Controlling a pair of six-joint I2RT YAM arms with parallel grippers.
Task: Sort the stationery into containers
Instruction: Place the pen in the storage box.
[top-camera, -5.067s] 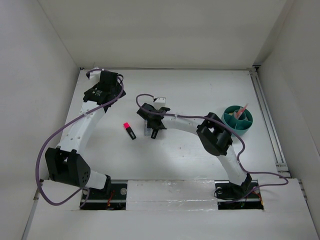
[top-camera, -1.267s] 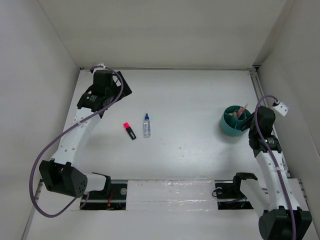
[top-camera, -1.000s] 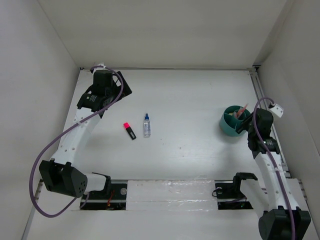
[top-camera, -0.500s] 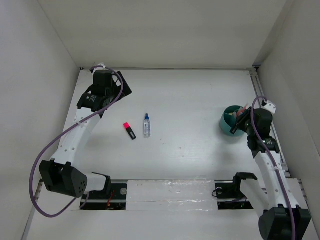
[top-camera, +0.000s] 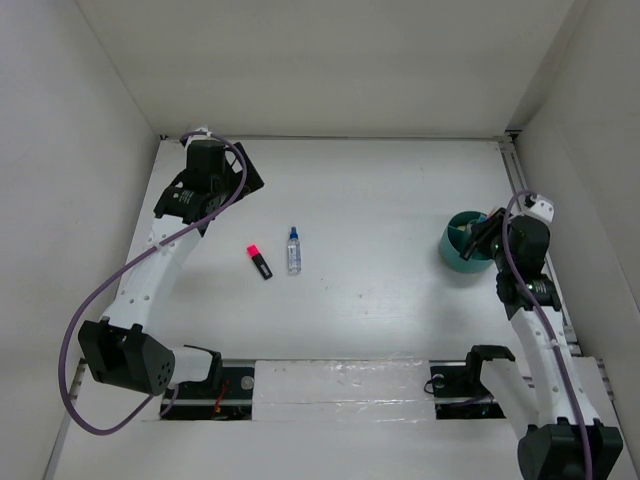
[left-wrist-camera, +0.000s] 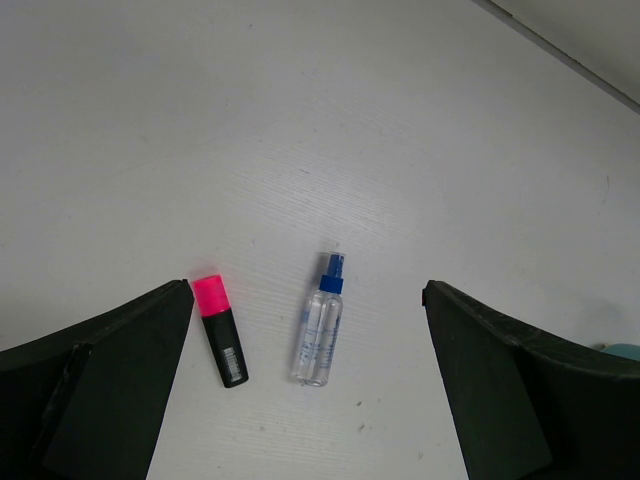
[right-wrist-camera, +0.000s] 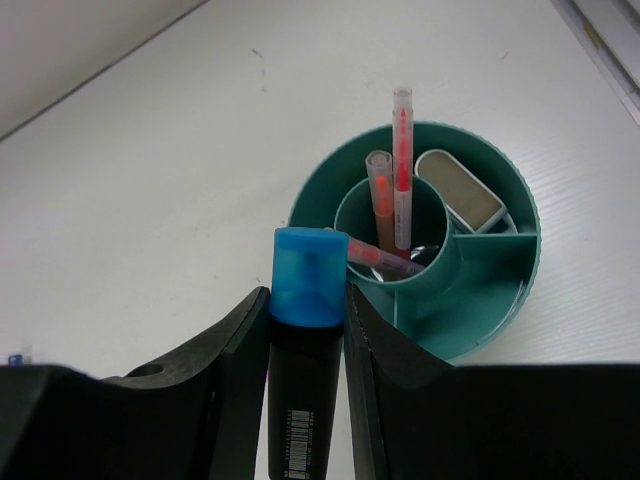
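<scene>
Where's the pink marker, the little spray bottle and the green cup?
pink-capped marker (left-wrist-camera: 225, 346), left wrist view, black barrel.
spray bottle (left-wrist-camera: 318, 335), left wrist view, clear body.
green cup (right-wrist-camera: 485, 285), right wrist view, bare lower-right compartment.

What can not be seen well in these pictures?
- Right wrist view: the blue-capped marker in the right gripper hides the near-left part of the teal cup.
- Top view: that gripper covers part of the cup; its contents are too small.
- Left wrist view: print on the bottle is too small.
</scene>
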